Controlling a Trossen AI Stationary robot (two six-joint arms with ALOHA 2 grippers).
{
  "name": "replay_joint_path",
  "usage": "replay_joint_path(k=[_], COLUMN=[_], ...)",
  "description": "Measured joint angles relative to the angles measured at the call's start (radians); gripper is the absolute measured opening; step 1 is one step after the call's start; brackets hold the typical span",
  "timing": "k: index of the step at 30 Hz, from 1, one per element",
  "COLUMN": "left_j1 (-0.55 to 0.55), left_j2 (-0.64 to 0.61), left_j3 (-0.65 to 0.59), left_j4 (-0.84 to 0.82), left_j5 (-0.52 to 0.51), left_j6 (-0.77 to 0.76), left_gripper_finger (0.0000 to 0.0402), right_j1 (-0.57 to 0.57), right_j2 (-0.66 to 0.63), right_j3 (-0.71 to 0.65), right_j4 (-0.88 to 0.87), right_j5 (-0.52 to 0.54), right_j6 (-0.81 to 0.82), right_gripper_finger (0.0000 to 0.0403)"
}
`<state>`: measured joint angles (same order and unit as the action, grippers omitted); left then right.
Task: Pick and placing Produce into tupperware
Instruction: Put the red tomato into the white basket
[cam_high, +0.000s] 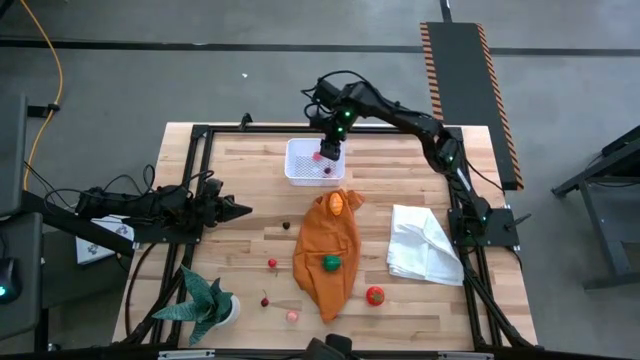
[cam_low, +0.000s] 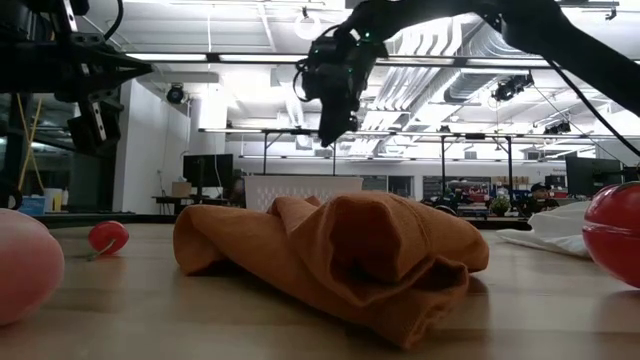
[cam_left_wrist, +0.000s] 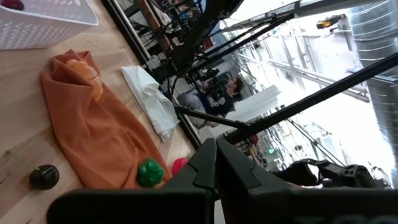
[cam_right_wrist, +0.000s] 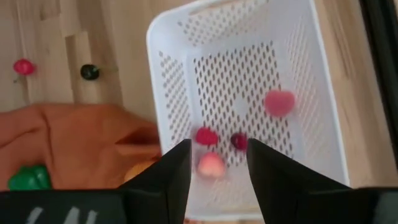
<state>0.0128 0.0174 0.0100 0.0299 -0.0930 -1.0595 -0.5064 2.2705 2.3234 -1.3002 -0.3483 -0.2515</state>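
Inside the tupperware (cam_right_wrist: 249, 93), right wrist view shows produce (cam_right_wrist: 279, 102)

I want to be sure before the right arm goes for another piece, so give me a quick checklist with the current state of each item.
1. Right gripper over the tub: ok.
2. Right jaws open with nothing held between them: ok.
3. Pieces already in the tub, such as the pink one: ok.
4. Produce left outside: green piece and orange piece on the orange cloth, red tomato on the table: not ok.
5. Left gripper shut, parked at the table's left: ok.
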Motion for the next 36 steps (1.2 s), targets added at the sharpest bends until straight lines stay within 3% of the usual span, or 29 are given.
replay_joint_path(k=[8,16,36], left_j1=[0.000,0.000,0.000], left_j2=[0.000,0.000,0.000], left_j3=[0.000,0.000,0.000], left_j4=[-0.001,-0.001,-0.001], left_j5=[0.006,0.007,0.007], left_j6=[0.000,0.000,0.000], left_gripper_finger=[0.0001,0.0001,0.0001], right_j1=[0.019,0.043,0.072], right_j2=[-0.063,-0.235,-0.599], right_j3=[-0.001,-0.001,0.000], right_j4=[-0.046,-0.023,-0.102], right_j5=[-0.001,0.017,0.197], right_j6=[0.042,0.094,0.214], right_gripper_finger=[0.0144,0.0144,0.0144])
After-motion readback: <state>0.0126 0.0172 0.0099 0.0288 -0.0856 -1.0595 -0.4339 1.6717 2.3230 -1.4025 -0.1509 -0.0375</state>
